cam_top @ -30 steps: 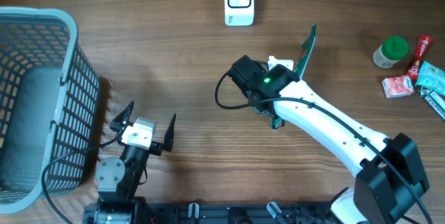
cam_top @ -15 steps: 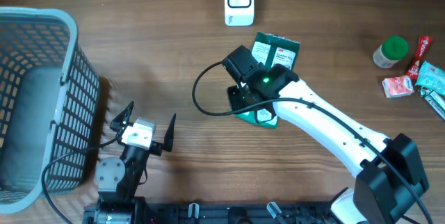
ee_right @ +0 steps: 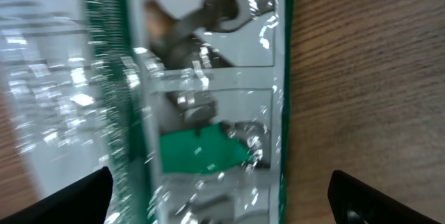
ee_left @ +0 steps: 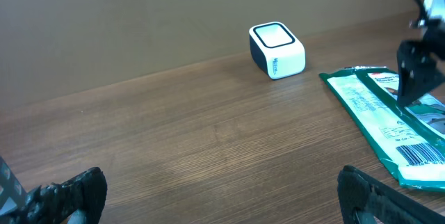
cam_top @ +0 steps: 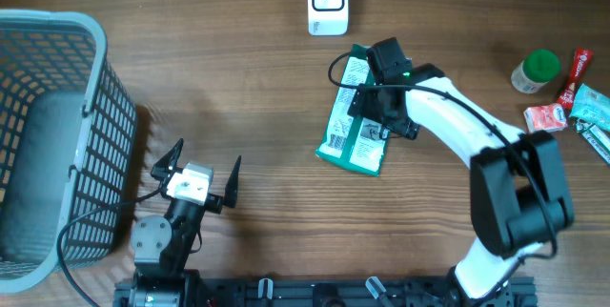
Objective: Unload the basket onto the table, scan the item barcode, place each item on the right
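Packet lies flat, barcode up for scanner.
My right gripper above it: wide open, empty. Left gripper open, idle.

A blurred, glossy green-and-white packet, apparently lying flat, covers a small part of the wooden table.

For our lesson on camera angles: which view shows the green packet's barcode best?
Left wrist: the barcode shows distinct bars on the green packet. Overhead shows most of the packet, the barcode only a small white patch. Right wrist is a blurred close-up; no barcode shows.
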Motion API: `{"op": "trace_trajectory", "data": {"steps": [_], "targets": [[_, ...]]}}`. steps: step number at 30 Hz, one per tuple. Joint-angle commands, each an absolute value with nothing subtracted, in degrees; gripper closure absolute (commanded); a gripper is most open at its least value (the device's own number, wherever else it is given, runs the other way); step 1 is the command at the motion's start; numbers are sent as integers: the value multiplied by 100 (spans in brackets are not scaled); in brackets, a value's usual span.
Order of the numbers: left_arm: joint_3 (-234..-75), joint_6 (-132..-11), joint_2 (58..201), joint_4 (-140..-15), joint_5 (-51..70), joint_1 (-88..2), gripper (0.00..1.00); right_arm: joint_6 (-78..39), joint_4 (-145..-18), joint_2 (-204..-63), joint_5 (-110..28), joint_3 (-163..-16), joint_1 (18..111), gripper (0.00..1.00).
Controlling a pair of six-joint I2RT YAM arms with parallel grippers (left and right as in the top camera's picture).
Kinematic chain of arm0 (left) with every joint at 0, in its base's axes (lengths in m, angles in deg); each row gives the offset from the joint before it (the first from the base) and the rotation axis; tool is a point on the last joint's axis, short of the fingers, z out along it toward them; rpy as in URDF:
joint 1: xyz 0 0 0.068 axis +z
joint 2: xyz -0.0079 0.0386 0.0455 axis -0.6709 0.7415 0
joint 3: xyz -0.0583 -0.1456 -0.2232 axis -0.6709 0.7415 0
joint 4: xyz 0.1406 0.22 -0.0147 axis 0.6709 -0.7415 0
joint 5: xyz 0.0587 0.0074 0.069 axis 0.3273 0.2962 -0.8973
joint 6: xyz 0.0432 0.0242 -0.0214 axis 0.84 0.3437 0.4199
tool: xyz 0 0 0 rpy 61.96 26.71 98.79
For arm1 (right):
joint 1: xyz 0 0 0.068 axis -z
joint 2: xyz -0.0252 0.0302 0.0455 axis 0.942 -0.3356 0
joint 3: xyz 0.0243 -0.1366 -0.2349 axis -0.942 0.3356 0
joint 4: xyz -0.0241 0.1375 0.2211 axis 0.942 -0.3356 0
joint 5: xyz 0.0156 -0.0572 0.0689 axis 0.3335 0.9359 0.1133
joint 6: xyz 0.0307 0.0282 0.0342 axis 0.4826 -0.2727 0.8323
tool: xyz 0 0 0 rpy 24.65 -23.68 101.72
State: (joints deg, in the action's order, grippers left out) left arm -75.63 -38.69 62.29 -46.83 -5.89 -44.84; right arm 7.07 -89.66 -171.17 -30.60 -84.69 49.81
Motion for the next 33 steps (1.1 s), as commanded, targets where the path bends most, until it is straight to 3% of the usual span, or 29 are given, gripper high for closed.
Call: {"op": "trace_trajectory", "data": {"steps": [1,2,5,6,10,14,18,24,28,33], "targets": [[-7542,-3904,6188,-4700,-514,-4504,0,473,-8831,-17680,-2828,-8421,5235,0],[-7542,-3904,6188,-4700,-514,-4504,0,270,-8756,-17864,-2850,-8421,5298,2],[-7544,-3904,6188,-4700,-514,-4504,0,-113,-8667,-18312,-2843,-8421,5379,84],[-7542,-3904,6188,-4700,-514,-4504,0,-279,-8627,-18351,-2850,-8421,5388,96],[-7544,-3904,6188,-4700,-514,-4504,0,-547,-8888,-17871,-2732,-8788,5418,96],[-7542,-3904,6188,-4700,-514,-4504,0,921,-10177,-16238,-1497,-9192,5425,96],[-7542,-3904,6188,-4703,-514,-4504,0,3035,-11556,-14046,-1475,-9199,5425,96],[-7542,-3904,6188,-4703,-514,-4504,0,2388,-12470,-11720,-2940,-9197,5425,96],[-7542,-3904,6188,-4703,-514,-4504,0,3028,-12966,-11174,-3176,-9179,5425,96],[-7542,-3904,6188,-4703,-514,-4504,0,3496,-13121,-11469,-3503,-9175,5425,96]]}}
